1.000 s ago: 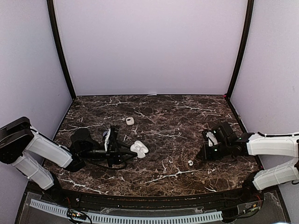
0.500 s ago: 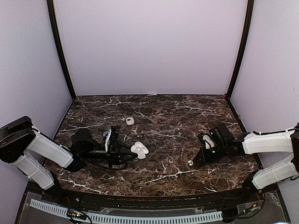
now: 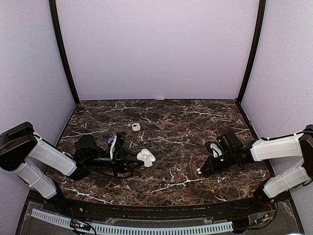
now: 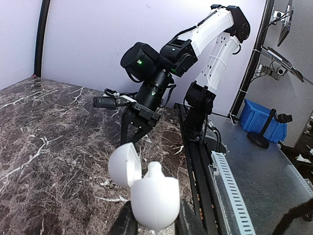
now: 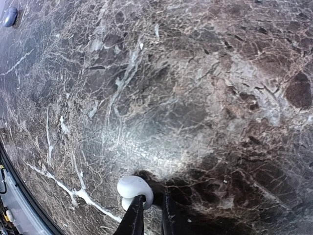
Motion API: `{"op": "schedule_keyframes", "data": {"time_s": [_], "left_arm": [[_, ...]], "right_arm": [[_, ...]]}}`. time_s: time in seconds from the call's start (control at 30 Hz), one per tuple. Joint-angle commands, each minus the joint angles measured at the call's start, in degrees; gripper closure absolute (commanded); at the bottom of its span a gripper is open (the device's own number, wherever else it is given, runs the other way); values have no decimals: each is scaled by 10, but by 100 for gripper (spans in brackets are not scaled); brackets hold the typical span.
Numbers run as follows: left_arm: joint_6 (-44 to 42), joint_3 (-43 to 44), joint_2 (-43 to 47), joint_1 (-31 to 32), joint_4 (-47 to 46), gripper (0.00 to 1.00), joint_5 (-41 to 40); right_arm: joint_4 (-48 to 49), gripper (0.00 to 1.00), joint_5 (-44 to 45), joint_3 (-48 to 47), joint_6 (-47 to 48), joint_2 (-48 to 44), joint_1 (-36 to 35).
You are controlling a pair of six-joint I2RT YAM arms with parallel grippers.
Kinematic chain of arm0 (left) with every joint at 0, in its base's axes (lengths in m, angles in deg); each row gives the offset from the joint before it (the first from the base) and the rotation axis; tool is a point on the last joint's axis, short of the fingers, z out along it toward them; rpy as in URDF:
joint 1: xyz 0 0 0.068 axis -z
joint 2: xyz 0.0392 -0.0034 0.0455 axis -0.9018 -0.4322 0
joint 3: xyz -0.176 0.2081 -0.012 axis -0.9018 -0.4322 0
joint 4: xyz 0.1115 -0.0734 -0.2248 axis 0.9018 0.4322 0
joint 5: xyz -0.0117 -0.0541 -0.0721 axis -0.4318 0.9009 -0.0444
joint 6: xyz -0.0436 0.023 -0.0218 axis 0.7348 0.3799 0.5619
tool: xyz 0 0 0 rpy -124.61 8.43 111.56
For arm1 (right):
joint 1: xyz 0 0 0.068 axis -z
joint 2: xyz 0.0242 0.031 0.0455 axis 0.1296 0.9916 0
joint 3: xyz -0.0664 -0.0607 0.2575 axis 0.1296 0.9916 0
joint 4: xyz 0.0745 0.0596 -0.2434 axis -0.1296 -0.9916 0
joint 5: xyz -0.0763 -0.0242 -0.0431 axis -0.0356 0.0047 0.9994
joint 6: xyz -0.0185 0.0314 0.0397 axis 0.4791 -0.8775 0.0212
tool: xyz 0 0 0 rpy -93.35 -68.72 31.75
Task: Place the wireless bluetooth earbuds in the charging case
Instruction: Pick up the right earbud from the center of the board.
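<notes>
My left gripper [image 3: 140, 158] is shut on the open white charging case [image 3: 145, 156] and holds it just above the table. In the left wrist view the case [image 4: 154, 198] has its lid [image 4: 125, 165] swung open to the left, and one white earbud [image 4: 155, 170] sticks up out of it between my left gripper's [image 4: 151, 224] fingers. A second white earbud [image 3: 199, 171] lies on the marble at my right gripper's [image 3: 202, 169] tips. In the right wrist view this earbud [image 5: 132, 187] sits against the left finger [image 5: 133, 218]. The right gripper [image 5: 151, 199] has only a narrow gap, and the bud is mostly outside it.
A small closed white pebble-shaped case [image 3: 136, 127] lies on the marble table [image 3: 176, 117] behind the left gripper. Purple walls close the back and sides. A black rail [image 3: 146, 208] runs along the near edge.
My right gripper has moved left and down toward the loose earbud and now touches it. The left arm and the open case have not moved.
</notes>
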Motion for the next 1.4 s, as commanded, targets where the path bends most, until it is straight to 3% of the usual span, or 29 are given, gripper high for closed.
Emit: {"op": "schedule_keyframes", "data": {"time_s": [0.0, 0.43, 0.67, 0.8, 1.37], "left_arm": [[4, 2, 14, -3, -10, 85, 5], [1, 0, 18, -4, -5, 85, 6], [-1, -2, 21, -4, -3, 85, 5], [-3, -3, 22, -4, -1, 85, 5], [35, 3, 3, -22, -28, 85, 42]], "right_arm": [[24, 85, -16, -5, 4, 9, 1], [56, 82, -45, -13, -5, 34, -8], [57, 94, -51, -17, -5, 30, -12], [53, 100, -54, -19, 0, 14, -13], [132, 100, -82, -14, 63, -109, -53]]}}
